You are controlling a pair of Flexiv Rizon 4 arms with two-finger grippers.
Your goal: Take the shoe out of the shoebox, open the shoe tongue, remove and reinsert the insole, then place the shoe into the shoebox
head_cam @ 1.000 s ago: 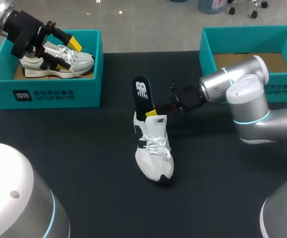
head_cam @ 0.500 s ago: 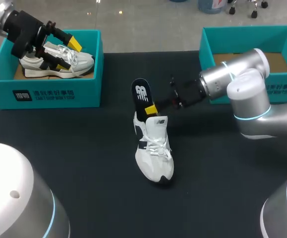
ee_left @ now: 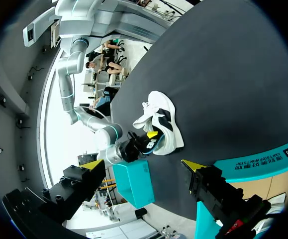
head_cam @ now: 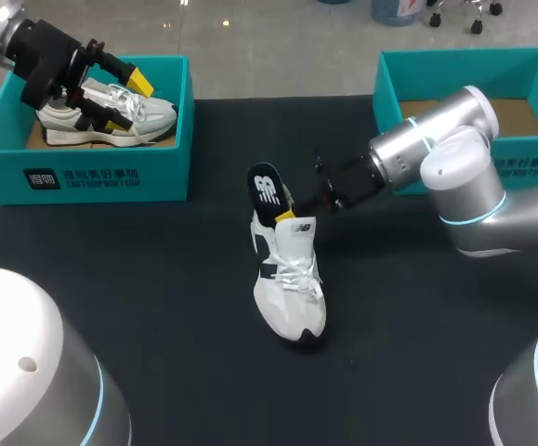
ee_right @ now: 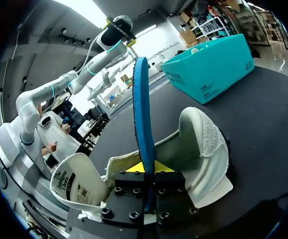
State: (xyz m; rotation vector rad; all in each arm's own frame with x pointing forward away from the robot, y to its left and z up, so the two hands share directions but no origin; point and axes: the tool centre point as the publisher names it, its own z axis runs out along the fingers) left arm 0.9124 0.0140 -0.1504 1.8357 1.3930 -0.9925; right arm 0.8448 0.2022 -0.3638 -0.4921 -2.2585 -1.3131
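The shoe [head_cam: 289, 279] is lying on the table [head_cam: 157, 297], its insole [head_cam: 267, 190] standing half out of the heel opening. Our right gripper [head_cam: 285, 216] is clenching the insole, so we are judging the insole step underway. The next move is calling for a straight slide without dragging the shoe. Our left gripper [head_cam: 120, 100] is hovering released above the left shoebox [head_cam: 171, 139].

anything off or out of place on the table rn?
Only the insole stands out: it sticks up, half out of the heel opening of the white shoe mid-table, pinched by the right gripper. That fits the insole step rather than a fault. Nothing looks spilled or damaged.
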